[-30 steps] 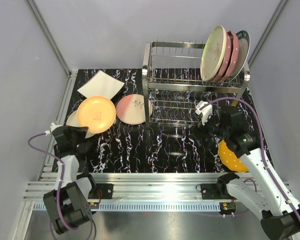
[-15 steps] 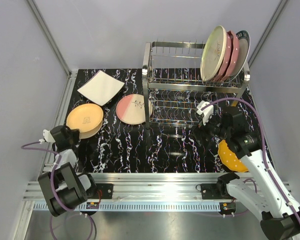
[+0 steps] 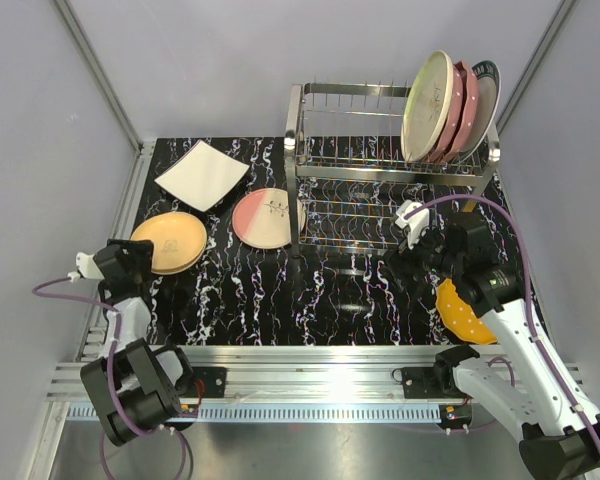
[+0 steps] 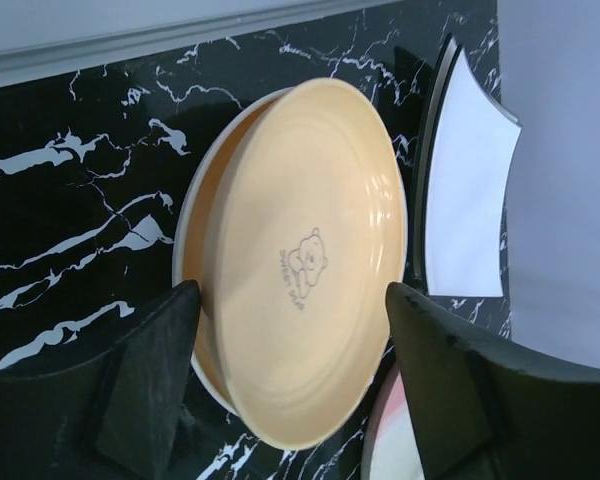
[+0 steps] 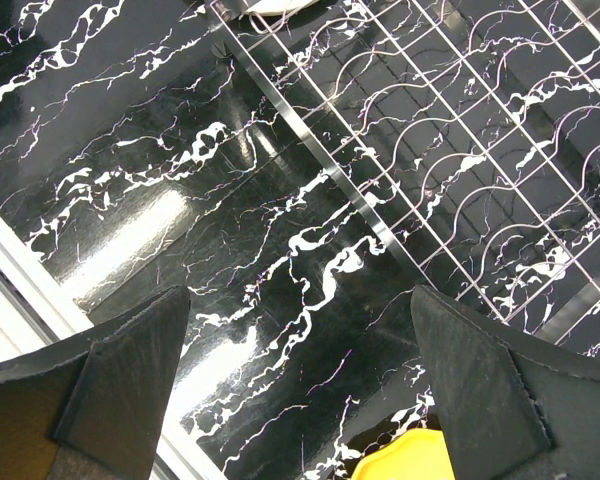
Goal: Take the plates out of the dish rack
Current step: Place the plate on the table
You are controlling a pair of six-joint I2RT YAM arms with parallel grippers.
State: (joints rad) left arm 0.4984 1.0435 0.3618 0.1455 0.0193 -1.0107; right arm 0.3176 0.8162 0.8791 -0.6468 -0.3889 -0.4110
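The chrome wire dish rack (image 3: 390, 170) stands at the back right. On its upper tier four plates stand on edge: a cream one (image 3: 427, 105), two pink dotted ones (image 3: 458, 112) and a white dark-rimmed one (image 3: 485, 92). A yellow-orange plate (image 3: 172, 240) (image 4: 300, 260) lies at the left on another plate, whose rim (image 4: 192, 250) shows beneath. My left gripper (image 3: 130, 262) (image 4: 290, 295) is open, its fingers either side of that plate's near edge. My right gripper (image 3: 405, 262) (image 5: 300, 300) hangs open over bare table in front of the rack's lower tier.
A white square plate (image 3: 202, 174) (image 4: 465, 210) and a pink-cream plate (image 3: 262, 217) lie left of the rack. An orange dotted plate (image 3: 463, 312) (image 5: 405, 465) lies under my right arm. Grey walls enclose the black marbled table (image 3: 310, 290); a metal rail (image 3: 310, 365) runs along its near edge.
My left gripper has opened and let go of the yellow-orange plate, which went from tilted up to lying flat. The left arm has drawn back towards the left. The right arm has hardly moved.
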